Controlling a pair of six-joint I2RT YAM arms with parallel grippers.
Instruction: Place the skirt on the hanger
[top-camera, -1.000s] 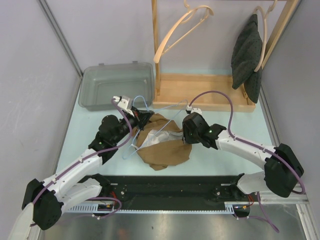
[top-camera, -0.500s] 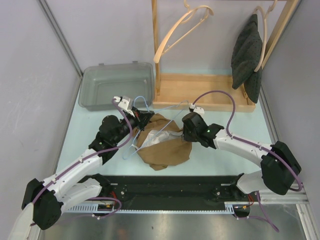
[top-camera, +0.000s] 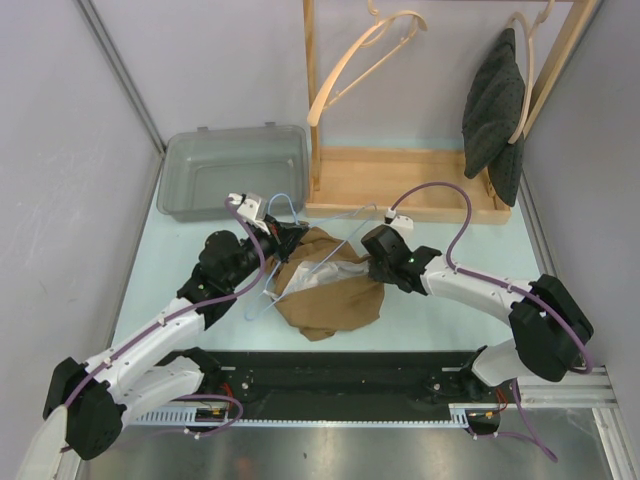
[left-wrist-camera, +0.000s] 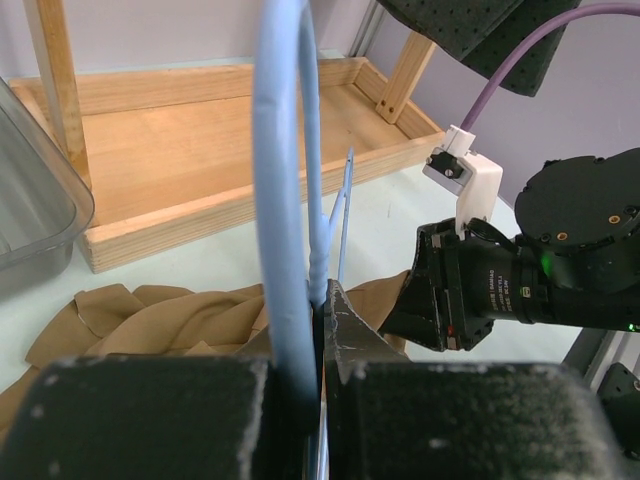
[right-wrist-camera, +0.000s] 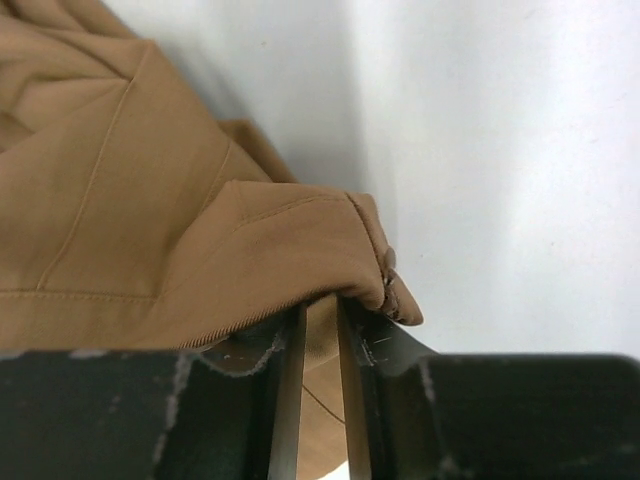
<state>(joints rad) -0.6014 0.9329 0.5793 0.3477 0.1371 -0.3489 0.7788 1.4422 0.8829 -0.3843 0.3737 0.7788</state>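
The brown skirt (top-camera: 330, 300) lies crumpled on the table between the arms. My left gripper (top-camera: 290, 236) is shut on the light blue wire hanger (top-camera: 284, 203) near its hook, and the hanger's arms lie over the skirt's top. In the left wrist view the hanger (left-wrist-camera: 285, 200) rises from between the shut fingers of that gripper (left-wrist-camera: 322, 310), with the skirt (left-wrist-camera: 150, 320) below. My right gripper (top-camera: 373, 262) is at the skirt's right edge. In the right wrist view it (right-wrist-camera: 320, 325) is nearly closed, pinching a folded edge of the skirt (right-wrist-camera: 150, 230).
A grey plastic bin (top-camera: 235, 170) stands at the back left. A wooden rack base (top-camera: 400, 185) sits behind the skirt, with its post, a wooden hanger (top-camera: 360, 60) and a dark garment (top-camera: 492, 105) hung at the right.
My right gripper has come down a little, turned slightly and closed further at the skirt's edge. The left arm has hardly moved.
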